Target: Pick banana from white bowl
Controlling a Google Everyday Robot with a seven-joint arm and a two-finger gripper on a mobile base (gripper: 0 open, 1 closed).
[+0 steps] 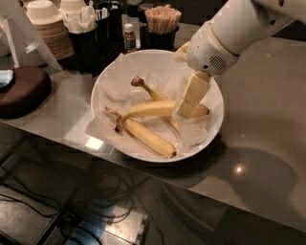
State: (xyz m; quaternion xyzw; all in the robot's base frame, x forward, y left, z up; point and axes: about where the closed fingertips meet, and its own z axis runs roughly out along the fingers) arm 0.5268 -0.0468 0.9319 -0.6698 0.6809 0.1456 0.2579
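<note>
my gripper (185,109) – above white bowl (98,91), rt side, tip over rt end of banana (150,109) | banana flat on crinkled paper (119,76), over knob-stem banana (154,94) | 3rd banana (148,138) just in front | stir sticks (162,18) behind bowl

Stacked beige bowls (48,29), wooden stir sticks (162,14), small bottle (128,37), brown cushion (21,91), slim front banana (148,138), knobby-stemmed banana (152,92).

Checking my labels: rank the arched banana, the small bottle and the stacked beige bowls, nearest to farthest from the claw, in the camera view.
1. banana, in the white bowl, directly under the claw.
2. small bottle, behind the bowl's rim.
3. stacked beige bowls, far back left corner.
</note>
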